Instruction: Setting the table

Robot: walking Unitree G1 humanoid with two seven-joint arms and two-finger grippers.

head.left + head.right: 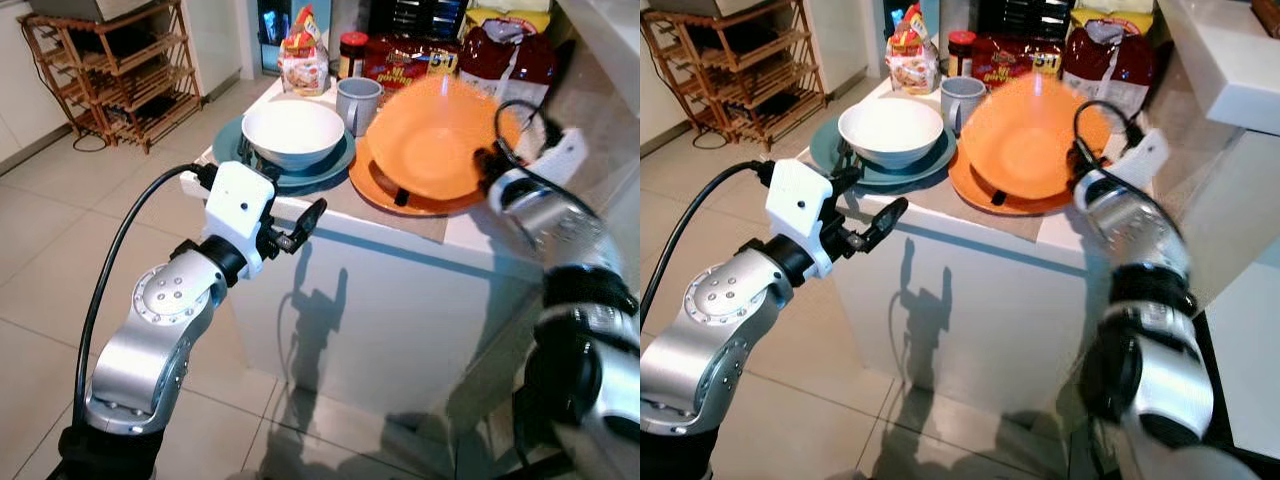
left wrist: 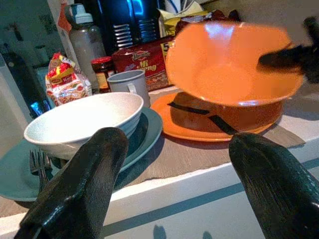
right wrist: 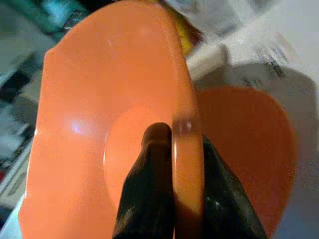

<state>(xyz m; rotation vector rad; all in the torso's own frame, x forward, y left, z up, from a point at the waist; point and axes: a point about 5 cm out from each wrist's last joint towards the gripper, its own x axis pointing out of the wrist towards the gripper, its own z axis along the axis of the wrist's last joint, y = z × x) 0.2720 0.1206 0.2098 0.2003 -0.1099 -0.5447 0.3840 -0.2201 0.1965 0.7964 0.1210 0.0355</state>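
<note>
Two bowls, two plates: right claw [image 3: 172, 149] pinching orange bowl [image 1: 440, 135] (tilted), left claw [image 2: 169, 194] wide, empty.

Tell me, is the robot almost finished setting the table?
Partly. One place looks set: the white bowl sits on the teal plate with a fork beside it. In hand: the right gripper pinches the rim of the orange bowl, tilted above the orange plate. Left to do: lower that bowl onto its plate. The left gripper waits open at the table edge.
</note>
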